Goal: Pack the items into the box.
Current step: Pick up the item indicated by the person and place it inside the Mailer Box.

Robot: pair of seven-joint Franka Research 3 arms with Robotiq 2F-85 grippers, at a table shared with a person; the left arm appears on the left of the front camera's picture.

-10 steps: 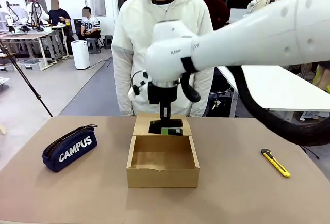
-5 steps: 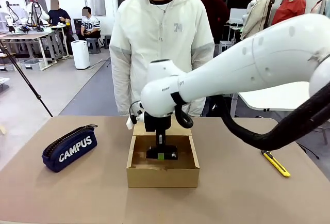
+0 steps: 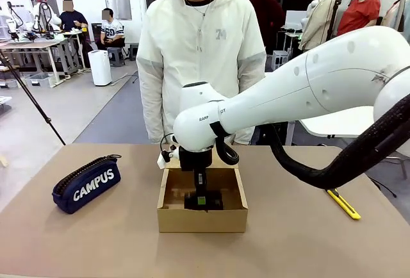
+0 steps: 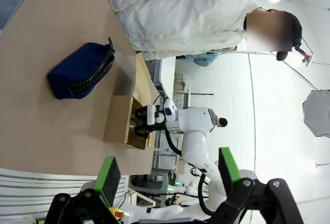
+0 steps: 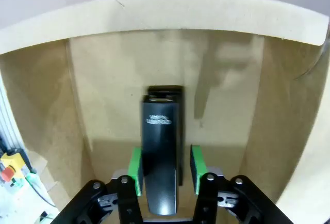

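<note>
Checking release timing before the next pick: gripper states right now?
left gripper: open, empty.
right gripper: open slightly around the black stapler inside the box, gap at one pad.

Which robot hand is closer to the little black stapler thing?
The right gripper: its green pads flank the small black stapler inside the brown cardboard box. The left gripper hangs open well away from it.

Grey floor (image 3: 83, 108) beyond the brown table (image 3: 307, 239), white worktables (image 3: 38, 44) far left.
</note>
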